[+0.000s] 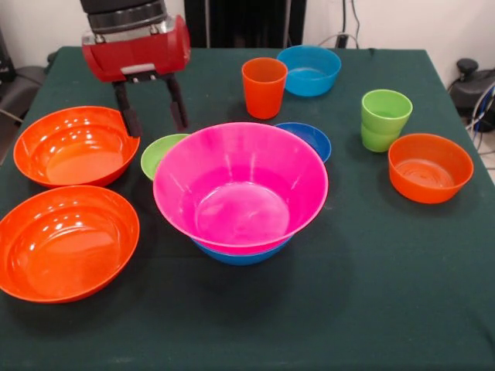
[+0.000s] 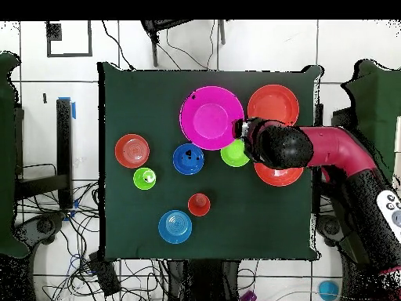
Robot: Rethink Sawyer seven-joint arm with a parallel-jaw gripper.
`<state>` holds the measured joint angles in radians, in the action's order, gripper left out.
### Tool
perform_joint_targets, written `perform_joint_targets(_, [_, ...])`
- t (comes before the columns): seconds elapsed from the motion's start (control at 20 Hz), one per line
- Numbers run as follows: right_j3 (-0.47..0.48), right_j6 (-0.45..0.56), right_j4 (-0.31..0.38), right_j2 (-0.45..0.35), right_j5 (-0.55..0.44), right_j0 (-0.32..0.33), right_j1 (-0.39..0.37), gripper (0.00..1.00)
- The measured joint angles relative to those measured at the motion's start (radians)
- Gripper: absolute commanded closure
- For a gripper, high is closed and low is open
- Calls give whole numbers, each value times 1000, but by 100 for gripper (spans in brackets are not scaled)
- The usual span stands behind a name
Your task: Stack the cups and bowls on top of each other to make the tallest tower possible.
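Two big bowls already make our tower: the pink bowl sits inside the blue bowl in the middle of the green table. Next in size, we see two big orange bowls side by side on the table, not stacked yet. One of them should go on next, we think. Then come the small bowls: a green bowl and a dark blue bowl just behind the tower, a light blue bowl far back and an orange bowl off to the side. Smallest are the cups: one orange cup, and two green cups, one inside the other. Our gripper hangs spread wide with nothing in it, between the far orange bowl and the green bowl. Next it must drop onto a rim and pinch it
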<state>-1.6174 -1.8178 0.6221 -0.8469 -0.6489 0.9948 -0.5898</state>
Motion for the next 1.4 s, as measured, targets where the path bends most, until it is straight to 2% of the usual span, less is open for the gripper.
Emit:
perform_joint_targets(0.75, [-2,0,0,-83,-90,23,-34,0])
perform_joint_targets(1.4, [-1,0,0,-106,-139,19,-49,0])
